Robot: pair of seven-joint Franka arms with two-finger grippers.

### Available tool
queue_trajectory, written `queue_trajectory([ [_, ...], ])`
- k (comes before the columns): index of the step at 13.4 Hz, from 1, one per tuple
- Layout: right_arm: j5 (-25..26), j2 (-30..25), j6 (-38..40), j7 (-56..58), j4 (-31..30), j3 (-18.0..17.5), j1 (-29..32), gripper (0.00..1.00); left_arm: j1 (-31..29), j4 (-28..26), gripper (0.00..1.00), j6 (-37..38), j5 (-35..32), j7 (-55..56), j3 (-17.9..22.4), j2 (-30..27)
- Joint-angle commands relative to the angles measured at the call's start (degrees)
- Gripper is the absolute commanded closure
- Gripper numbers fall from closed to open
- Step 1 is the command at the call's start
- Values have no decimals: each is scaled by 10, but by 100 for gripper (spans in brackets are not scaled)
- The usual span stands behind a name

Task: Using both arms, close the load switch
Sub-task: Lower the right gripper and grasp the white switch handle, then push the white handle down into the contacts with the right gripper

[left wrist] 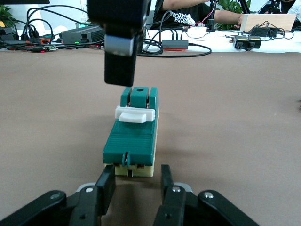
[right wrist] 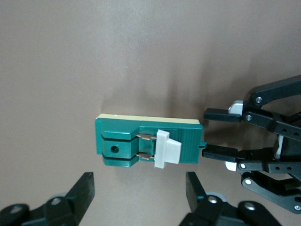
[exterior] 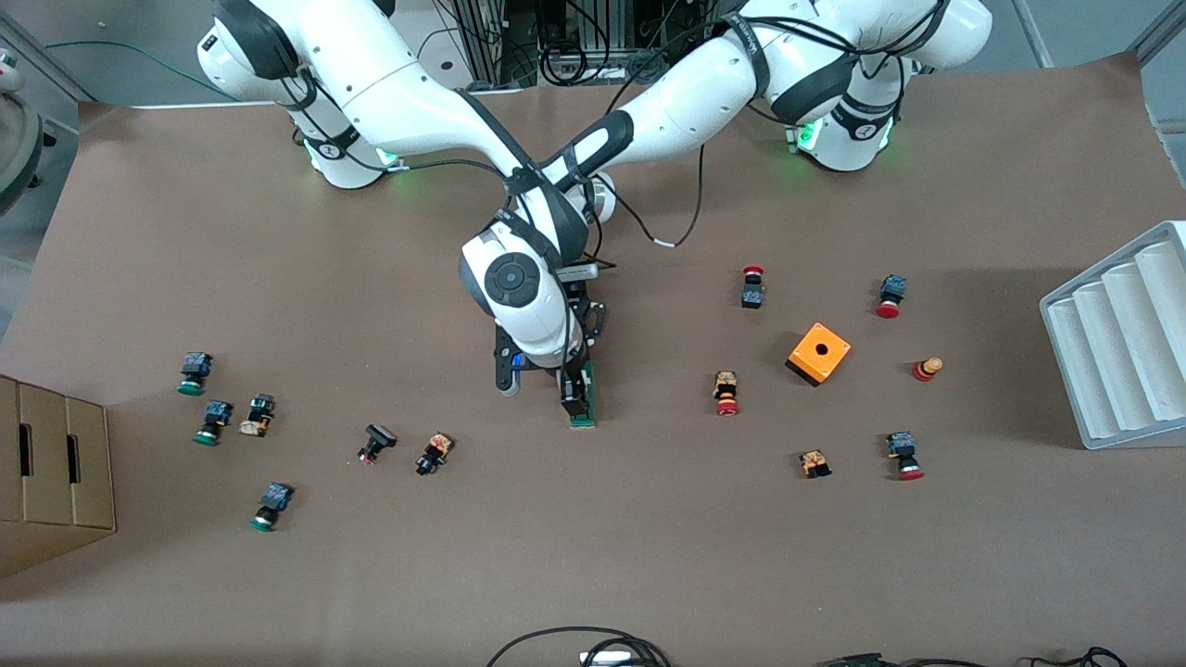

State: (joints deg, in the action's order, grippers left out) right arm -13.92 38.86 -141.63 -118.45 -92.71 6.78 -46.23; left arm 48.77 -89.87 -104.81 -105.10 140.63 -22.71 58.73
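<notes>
The load switch (exterior: 586,400) is a narrow green block on a pale base, lying at the middle of the table with its white lever (right wrist: 167,148) across its top. Both arms reach in and cross above it. My left gripper (left wrist: 136,170) sits low at the switch's end farther from the front camera. Its fingers (left wrist: 107,181) stand apart, one on each side of that end, and one is clear of the base. My right gripper (right wrist: 140,181) hangs wide open over the switch with nothing between its fingers. One right finger (left wrist: 121,61) hangs above the end with the hole.
An orange cube box (exterior: 818,353) with a hole stands toward the left arm's end of the table. Several small push-buttons are scattered on both sides, such as one red-capped one (exterior: 726,393). A white ribbed tray (exterior: 1121,343) and a cardboard box (exterior: 51,472) sit at the table's two ends.
</notes>
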Motion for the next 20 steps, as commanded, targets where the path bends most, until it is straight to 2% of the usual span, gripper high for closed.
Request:
queue_trajectory([
  [1, -14, 3, -35, -5, -21, 3, -8, 14, -3, -4, 58, 9, 1, -5, -5, 3],
  [5, -14, -1, -52, -5, -41, 3, -9, 18, -3, -3, 62, 9, 1, -5, -5, 3],
  [7, -13, 0, -62, -4, -48, 3, -12, 25, -5, -3, 63, 9, 0, -5, -5, 2],
  [20, -9, -15, -105, -2, -92, 3, -21, 26, -6, -3, 68, 9, 0, -5, -5, 2],
])
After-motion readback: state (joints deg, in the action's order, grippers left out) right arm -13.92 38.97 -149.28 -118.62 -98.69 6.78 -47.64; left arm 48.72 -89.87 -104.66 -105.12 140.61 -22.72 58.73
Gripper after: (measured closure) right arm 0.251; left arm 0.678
